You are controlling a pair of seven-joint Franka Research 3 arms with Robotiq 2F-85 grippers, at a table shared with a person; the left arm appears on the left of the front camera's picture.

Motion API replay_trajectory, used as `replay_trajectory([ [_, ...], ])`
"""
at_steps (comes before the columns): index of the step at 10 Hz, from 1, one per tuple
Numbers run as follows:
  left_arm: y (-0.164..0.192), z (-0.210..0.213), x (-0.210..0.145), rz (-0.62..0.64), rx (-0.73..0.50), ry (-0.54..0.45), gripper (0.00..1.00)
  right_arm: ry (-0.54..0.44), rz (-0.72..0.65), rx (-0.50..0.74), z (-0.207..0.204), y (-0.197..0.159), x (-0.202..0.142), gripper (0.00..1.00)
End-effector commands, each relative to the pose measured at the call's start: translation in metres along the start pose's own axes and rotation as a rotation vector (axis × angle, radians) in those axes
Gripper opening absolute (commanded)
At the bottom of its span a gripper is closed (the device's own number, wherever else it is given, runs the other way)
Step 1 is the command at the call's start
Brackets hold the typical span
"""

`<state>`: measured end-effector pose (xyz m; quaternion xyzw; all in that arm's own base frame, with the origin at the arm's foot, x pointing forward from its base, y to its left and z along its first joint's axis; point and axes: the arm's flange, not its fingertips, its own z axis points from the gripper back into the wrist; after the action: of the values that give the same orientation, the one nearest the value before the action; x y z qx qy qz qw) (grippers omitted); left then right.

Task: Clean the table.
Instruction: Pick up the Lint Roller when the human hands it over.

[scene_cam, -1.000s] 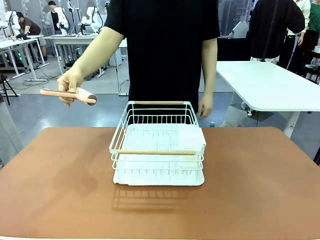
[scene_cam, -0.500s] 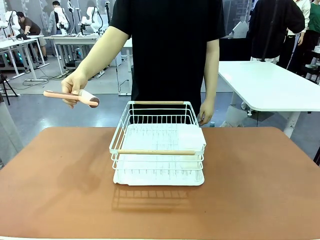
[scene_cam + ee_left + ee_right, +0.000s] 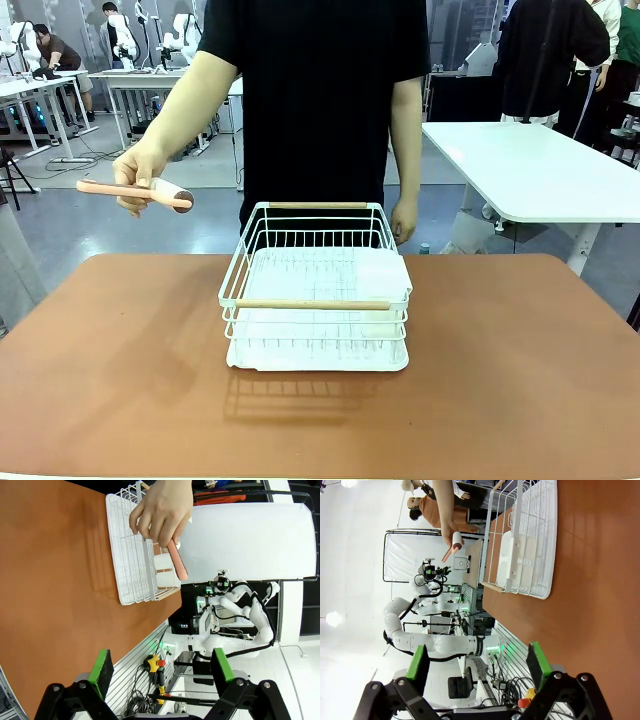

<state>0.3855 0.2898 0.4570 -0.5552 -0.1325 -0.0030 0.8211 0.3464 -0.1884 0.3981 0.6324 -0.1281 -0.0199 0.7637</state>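
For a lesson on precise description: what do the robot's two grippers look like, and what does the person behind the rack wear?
The left gripper is black, with jointed links and grey pivot pins, and its two fingers are faced with bright green pads. The right gripper is built the same. The person wears a black short-sleeved T-shirt.

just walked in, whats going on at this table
A person at the far side holds a pink-handled roller, apparently a lint roller, in one hand, up in the air on the robot's left and not touching the table. A white wire rack sits in the middle of the reddish-brown top. The left claw and right claw are both open, holding nothing and touching nothing.
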Motion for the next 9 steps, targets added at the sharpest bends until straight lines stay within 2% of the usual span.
replay_trajectory([
  [1, 0.000, 0.000, 0.000, 0.000, 0.000, 0.000, 1.00, -0.004, 0.013, 0.013, -0.001, 0.002, -0.001, 1.00],
  [3, -0.043, -0.026, -0.027, 0.091, 0.081, 0.059, 1.00, -0.004, 0.013, 0.013, -0.001, 0.002, -0.001, 1.00],
  [5, -0.076, -0.052, -0.053, 0.178, 0.199, 0.031, 1.00, -0.004, 0.013, 0.013, -0.001, 0.002, -0.001, 1.00],
  [9, -0.111, -0.095, -0.082, 0.230, 0.255, -0.092, 1.00, -0.004, 0.013, 0.013, -0.001, 0.002, -0.001, 1.00],
])
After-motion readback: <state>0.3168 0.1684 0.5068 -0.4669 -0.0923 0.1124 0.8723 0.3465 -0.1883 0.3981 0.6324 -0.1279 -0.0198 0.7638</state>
